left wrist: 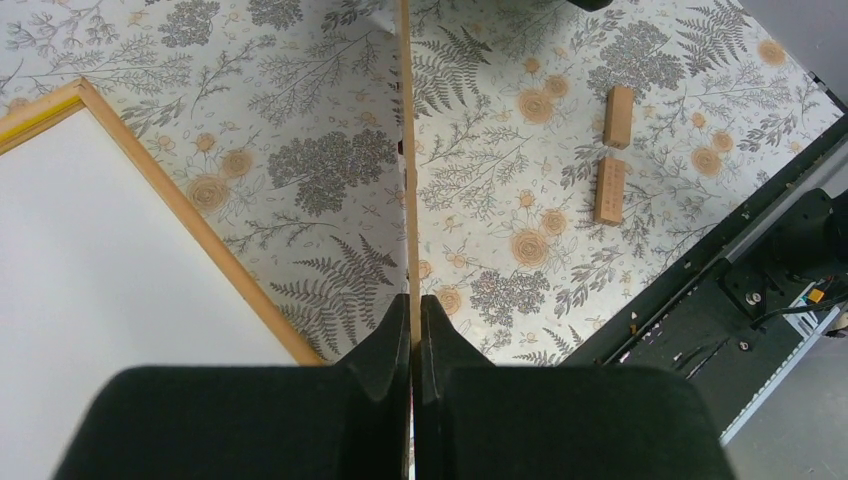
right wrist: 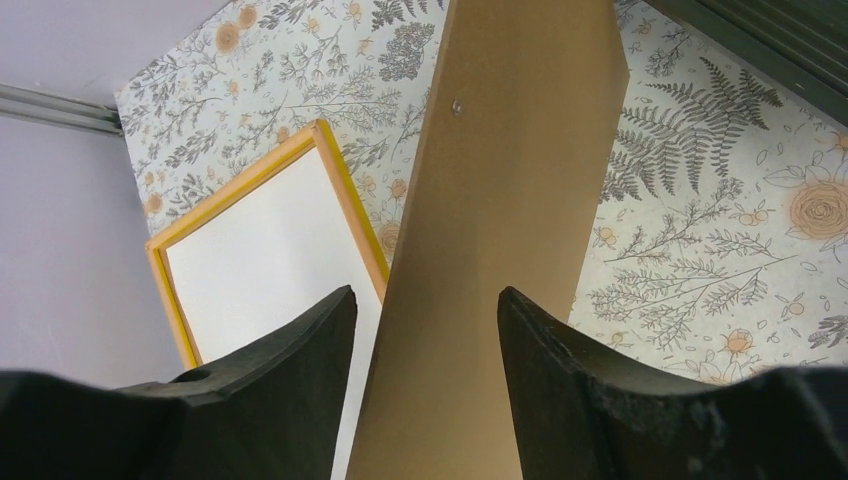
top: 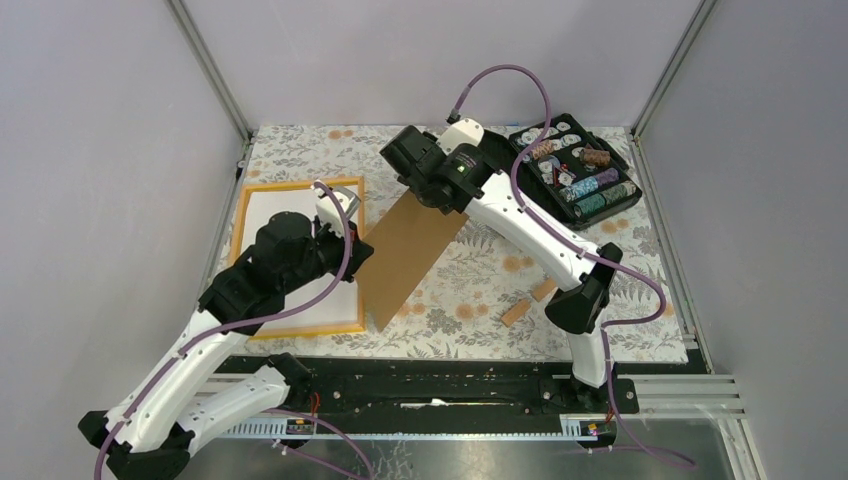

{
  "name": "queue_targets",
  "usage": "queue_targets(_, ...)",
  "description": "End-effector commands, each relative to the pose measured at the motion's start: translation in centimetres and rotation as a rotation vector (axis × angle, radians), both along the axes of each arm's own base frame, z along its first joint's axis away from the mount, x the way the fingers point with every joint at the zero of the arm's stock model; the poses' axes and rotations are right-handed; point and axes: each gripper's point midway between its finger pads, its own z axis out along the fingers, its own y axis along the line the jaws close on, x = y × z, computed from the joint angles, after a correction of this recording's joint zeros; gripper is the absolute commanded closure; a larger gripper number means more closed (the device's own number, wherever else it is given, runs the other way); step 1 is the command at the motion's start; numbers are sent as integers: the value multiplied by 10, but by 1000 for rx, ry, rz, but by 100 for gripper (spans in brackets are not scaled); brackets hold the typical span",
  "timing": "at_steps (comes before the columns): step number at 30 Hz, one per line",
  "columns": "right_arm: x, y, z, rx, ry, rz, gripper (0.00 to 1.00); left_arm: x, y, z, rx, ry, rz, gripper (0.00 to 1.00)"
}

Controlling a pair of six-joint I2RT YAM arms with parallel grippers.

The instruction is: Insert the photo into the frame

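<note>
The orange-yellow frame (top: 243, 215) lies flat at the left of the table. A white sheet (top: 272, 207) fills it, the photo showing only its plain back; no print shows. My left gripper (top: 355, 250) is shut on the near long edge of the brown backing board (top: 410, 260), which slants beside the frame's right border. In the left wrist view the board (left wrist: 406, 150) runs edge-on from my gripper (left wrist: 413, 300), with the frame (left wrist: 180, 210) to the left. My right gripper (top: 440, 195) is open over the board's far end (right wrist: 510, 150); its fingers (right wrist: 300, 350) stand apart.
A black case of chips (top: 578, 170) sits open at the back right. Two small wooden blocks (top: 516, 311) (top: 543, 290) lie on the floral mat near the right arm's base, also in the left wrist view (left wrist: 609, 188). Grey walls enclose the table.
</note>
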Motion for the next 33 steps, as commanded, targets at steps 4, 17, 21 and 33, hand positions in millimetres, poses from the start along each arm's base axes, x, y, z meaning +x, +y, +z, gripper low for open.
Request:
queue_targets(4, -7, -7, 9, 12, -24, -34, 42, -6, -10, 30, -98, -85, -61, 97)
queue_targets(17, -23, -11, -3, 62, 6, -42, 46, -18, -21, 28, -121, -64, -149, 76)
queue_targets(21, -27, -18, -7, 86, 5, -57, 46, -25, -24, 26, -141, -52, -182, 60)
queue_targets(33, -48, -45, -22, 66, 18, -40, 49, -35, -32, 51, -256, -46, -211, 4)
